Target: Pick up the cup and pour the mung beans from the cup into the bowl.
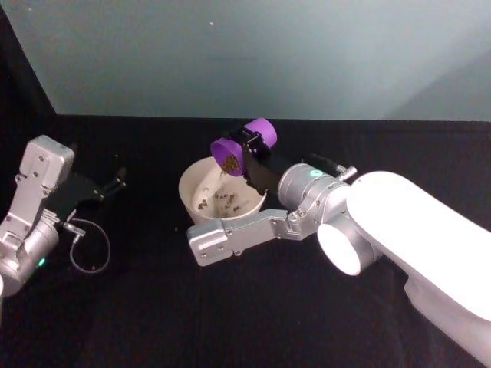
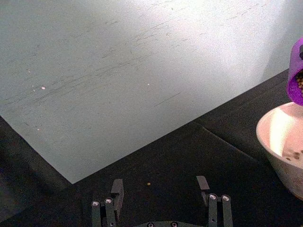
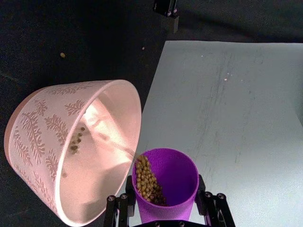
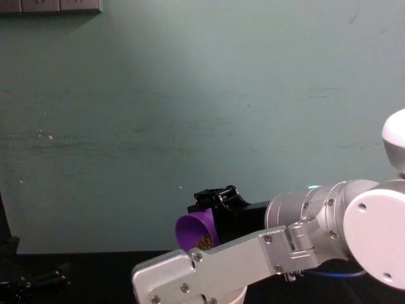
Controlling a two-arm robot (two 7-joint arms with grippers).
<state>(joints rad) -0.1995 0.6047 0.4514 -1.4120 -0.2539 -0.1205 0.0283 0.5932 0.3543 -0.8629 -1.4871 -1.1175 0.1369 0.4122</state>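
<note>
The purple cup [image 1: 244,144] hangs tilted over the white bowl [image 1: 186,190], mouth turned down toward it. My right gripper [image 1: 252,155] is shut on the cup's body. Olive-brown mung beans [image 3: 146,178] lie heaped at the cup's [image 3: 166,185] lower lip, right above the bowl's rim. A few beans [image 1: 222,202] rest on the bowl's floor. In the right wrist view the bowl [image 3: 39,126] shows a leaf pattern on its outer wall. From the chest the cup [image 4: 192,231] juts out of the right gripper [image 4: 218,212]. My left gripper [image 1: 120,178] is parked open on the left of the table.
The black cloth runs back to a pale green wall. In the left wrist view the open left gripper [image 2: 160,189] faces bare cloth and the wall, with the bowl [image 2: 273,142] and the cup [image 2: 297,78] at the right edge, and a stray bean [image 2: 148,184] lies on the cloth. A thin cable loop [image 1: 88,253] hangs beside the left arm.
</note>
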